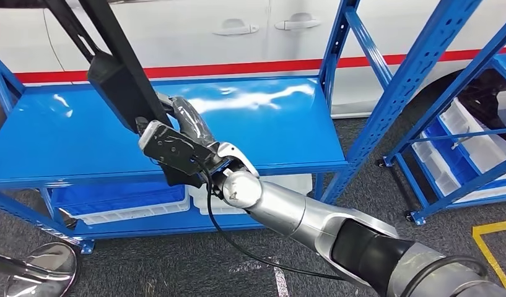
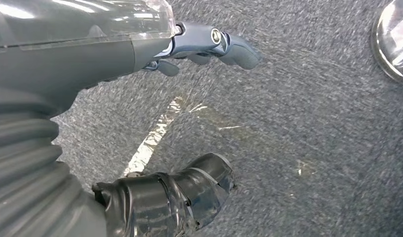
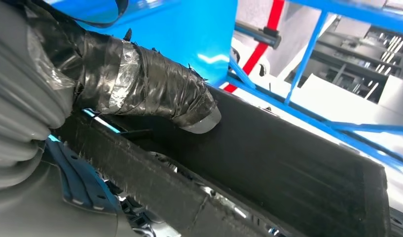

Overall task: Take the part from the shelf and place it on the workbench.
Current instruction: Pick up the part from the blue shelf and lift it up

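right arm stretched forward and left across the head view, right hand (image 1: 187,145) wrapped around a long black part (image 1: 117,74). left hand (image 2: 189,47) hangs down, fingers apart, holding nothing.

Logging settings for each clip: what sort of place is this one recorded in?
Probably a car plant or parts warehouse: blue steel shelving with storage bins, a white car body right behind it, and grey carpet with yellow floor tape.
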Controlling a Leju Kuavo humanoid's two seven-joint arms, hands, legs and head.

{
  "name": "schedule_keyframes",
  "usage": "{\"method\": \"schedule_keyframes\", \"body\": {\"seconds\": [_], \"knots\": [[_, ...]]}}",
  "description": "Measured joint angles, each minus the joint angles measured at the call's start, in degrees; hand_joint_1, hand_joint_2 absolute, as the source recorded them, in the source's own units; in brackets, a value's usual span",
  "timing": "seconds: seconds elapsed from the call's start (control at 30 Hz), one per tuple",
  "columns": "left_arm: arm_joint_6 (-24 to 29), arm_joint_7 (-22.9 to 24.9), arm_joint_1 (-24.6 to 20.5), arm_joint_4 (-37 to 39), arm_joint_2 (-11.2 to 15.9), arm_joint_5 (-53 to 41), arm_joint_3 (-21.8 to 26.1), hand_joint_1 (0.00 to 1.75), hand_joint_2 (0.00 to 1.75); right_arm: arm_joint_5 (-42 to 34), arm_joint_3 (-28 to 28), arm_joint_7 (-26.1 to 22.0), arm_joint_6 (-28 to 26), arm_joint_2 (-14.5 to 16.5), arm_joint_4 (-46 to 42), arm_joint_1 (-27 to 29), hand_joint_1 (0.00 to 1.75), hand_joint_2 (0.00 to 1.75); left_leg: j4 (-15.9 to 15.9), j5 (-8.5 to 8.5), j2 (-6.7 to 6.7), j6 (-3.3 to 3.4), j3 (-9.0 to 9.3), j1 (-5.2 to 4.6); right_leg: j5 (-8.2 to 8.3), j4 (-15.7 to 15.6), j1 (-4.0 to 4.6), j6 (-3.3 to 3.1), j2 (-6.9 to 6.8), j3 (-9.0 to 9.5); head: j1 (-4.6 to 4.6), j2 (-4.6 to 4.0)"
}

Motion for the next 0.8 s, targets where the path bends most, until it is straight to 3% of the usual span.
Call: {"method": "schedule_keyframes", "body": {"seconds": [0.03, 0.1, 0.13, 0.2, 0.27, 0.3, 0.33, 0.37, 0.43, 0.5, 0.53, 0.6, 0.63, 0.67, 0.77, 0.8], "knots": [[0.01, -0.04, 0.0, 0.0, 0.01, 0.01, -0.07, 0.0, 1.75, 0.01, 0.01, 0.01, 0.05, 0.19, 0.13, -0.09, 1.75, 1.75, 0.4, 0.3, -0.06, -0.35, -0.47, -0.1, -0.77, -1.23, 0.15, -0.35, 0.11, 0.52, -0.01, 0.01], [0.01, -0.11, 0.08, 0.01, 0.03, 0.04, -0.21, 0.0, 1.75, 0.02, 0.13, 0.03, 0.06, 0.39, 0.39, -0.23, 1.75, 1.75, 0.56, 0.87, -0.2, -1.02, -0.99, -0.06, -0.14, -1.36, 0.17, -1.52, 0.09, -0.03, 0.02, 0.0], [0.01, -0.11, 0.11, 0.01, 0.05, 0.06, -0.26, 0.0, 1.75, 0.03, 0.27, 0.04, 0.1, 0.51, 0.55, -0.34, 1.75, 1.75, 0.88, 0.39, -0.25, -1.35, -1.39, 0.05, 0.37, -1.42, 0.09, -2.1, 0.02, -0.46, -0.01, 0.01], [-0.03, -0.15, 0.16, 0.02, 0.06, 0.09, -0.3, 0.0, 1.75, 0.12, 0.61, 0.08, 0.19, 0.8, 0.85, -0.58, 1.75, 1.75, 3.99, -3.65, -0.29, -1.95, -2.61, 0.32, 1.62, -1.67, -0.06, -3.12, -0.17, -1.62, -0.08, -0.01], [-0.08, -0.19, 0.11, 0.02, 0.01, 0.11, -0.33, 0.0, 1.75, 0.2, 0.84, 0.09, 0.25, 1.12, 1.11, -0.79, 1.75, 1.75, 10.49, -8.96, -0.29, -2.45, -3.85, 0.43, 2.82, -1.7, 0.1, -3.54, -0.18, -3.06, -0.18, -0.01], [-0.11, -0.22, 0.07, 0.02, -0.02, 0.12, -0.34, 0.0, 1.75, 0.2, 0.9, 0.09, 0.27, 1.22, 1.28, -0.82, 1.75, 1.75, 13.49, -10.02, -0.29, -2.61, -4.05, 0.49, 3.4, -1.69, 0.21, -3.6, -0.21, -3.8, -0.2, 0.0], [-0.13, -0.24, 0.03, 0.02, -0.03, 0.14, -0.34, 0.0, 1.75, 0.21, 0.94, 0.1, 0.27, 1.28, 1.46, -0.83, 1.75, 1.75, 15.17, -9.61, -0.3, -2.67, -3.59, 0.51, 3.98, -1.66, 0.31, -3.61, -0.24, -4.56, -0.2, 0.0], [-0.15, -0.26, 0.01, 0.02, -0.03, 0.16, -0.34, 0.0, 1.75, 0.24, 0.96, 0.1, 0.28, 1.31, 1.63, -0.84, 1.75, 1.75, 15.08, -8.17, -0.3, -2.62, -2.34, 0.52, 4.54, -1.64, 0.38, -3.57, -0.26, -5.28, -0.2, 0.0], [-0.19, -0.31, -0.12, 0.02, -0.02, 0.21, -0.34, 0.0, 1.75, 0.41, 0.97, 0.15, 0.4, 1.48, 1.91, -0.93, 1.75, 1.75, 9.65, -5.74, -0.37, -2.18, 2.76, 0.47, 5.6, -1.61, 0.44, -3.32, -0.24, -6.5, -0.2, 0.0], [-0.19, -0.42, -0.41, 0.02, -0.02, 0.21, -0.36, 0.0, 1.75, 0.78, 0.97, 0.23, 0.69, 1.69, 2.05, -1.23, 1.75, 1.75, 1.75, -6.58, -0.53, -1.66, 8.25, 0.1, 6.61, -1.76, 0.45, -2.75, -0.26, -7.13, -0.19, 0.0], [-0.18, -0.48, -0.55, 0.02, -0.02, 0.21, -0.39, 0.0, 1.75, 0.97, 0.97, 0.29, 0.87, 1.78, 2.13, -1.4, 1.75, 1.75, -0.76, -7.17, -0.61, -1.46, 9.61, -0.16, 7.24, -2.05, 0.38, -2.41, -0.31, -7.31, -0.18, 0.0], [-0.18, -0.58, -0.71, 0.02, -0.04, 0.23, -0.52, 0.0, 1.75, 1.19, 0.97, 0.42, 1.03, 1.85, 2.36, -1.57, 1.75, 1.75, -2.65, -6.42, -0.55, -0.96, 9.75, -0.29, 8.45, -2.89, 0.27, -1.67, -0.36, -7.62, -0.18, 0.0], [-0.19, -0.62, -0.68, 0.02, -0.05, 0.26, -0.58, 0.0, 1.75, 1.23, 0.97, 0.49, 1.04, 1.86, 2.51, -1.57, 1.75, 1.75, -3.13, -5.53, -0.42, -0.6, 9.36, -0.22, 8.12, -2.94, 0.27, -1.38, -0.29, -7.85, -0.16, 0.0], [-0.19, -0.63, -0.62, 0.02, -0.07, 0.31, -0.62, 0.0, 1.75, 1.25, 0.98, 0.54, 1.01, 1.85, 2.67, -1.55, 1.75, 1.75, -3.59, -4.71, -0.24, -0.11, 8.92, -0.08, 6.68, -2.15, 0.33, -1.15, -0.19, -8.21, -0.14, 0.0], [-0.17, -0.65, -0.53, 0.02, -0.06, 0.4, -0.66, 0.0, 1.75, 1.37, 0.99, 0.64, 0.96, 1.82, 3.16, -1.54, 1.75, 1.75, -3.36, -2.86, 0.08, 0.86, 6.57, -0.03, -1.35, 6.74, 0.38, -0.87, -0.02, -10.18, -0.1, 0.0], [-0.18, -0.67, -0.58, 0.02, -0.06, 0.39, -0.67, 0.0, 1.75, 1.48, 0.99, 0.69, 0.95, 1.82, 3.32, -1.53, 1.75, 1.75, -2.93, -2.4, 0.09, 0.91, 5.6, -0.06, -2.62, 9.98, 0.38, -0.77, -0.02, -10.54, -0.1, 0.0]]}}
